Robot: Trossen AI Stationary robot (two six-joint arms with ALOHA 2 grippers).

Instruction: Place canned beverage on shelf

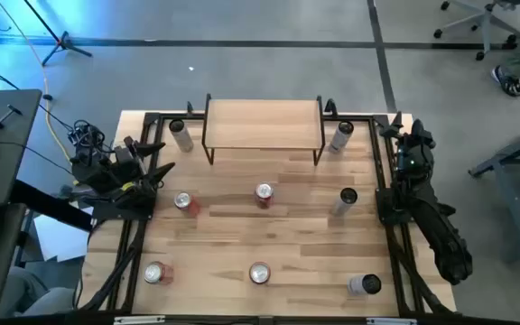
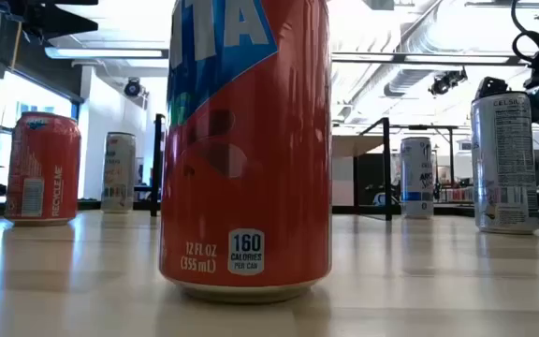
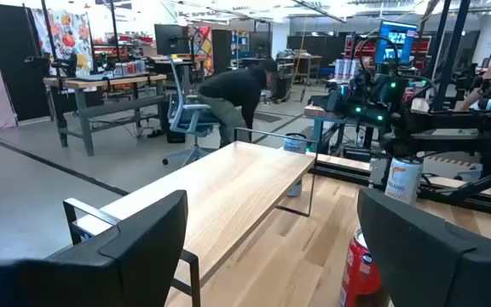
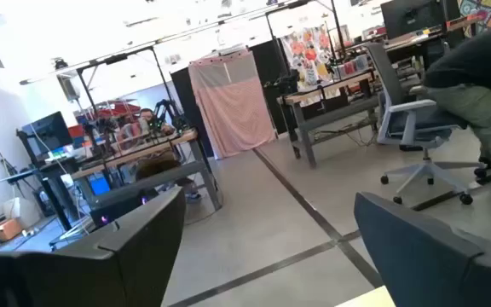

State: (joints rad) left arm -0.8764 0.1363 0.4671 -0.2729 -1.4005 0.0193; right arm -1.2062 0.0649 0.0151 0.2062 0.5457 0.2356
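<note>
At table edges, 2 pincers agape, empty: left pincer [image 1: 156, 171], right pincer [image 1: 395, 126]

A: What colours have you got on yr table?

B: You've a light wooden tabletop with black rails [image 1: 242, 239], pale streaky grain. The low riser shelf, light wood top on thin black legs [image 1: 263, 123], matches it.

A: And yr cans?

B: The red-orange soda can with a blue and white band [image 2: 246, 150] has white print plus a blue calorie badge. Another red can [image 2: 42, 168] nr it, white side lettering. The tall silver can with black text [image 2: 503, 161] is one of several. Both arms look dark.
</note>
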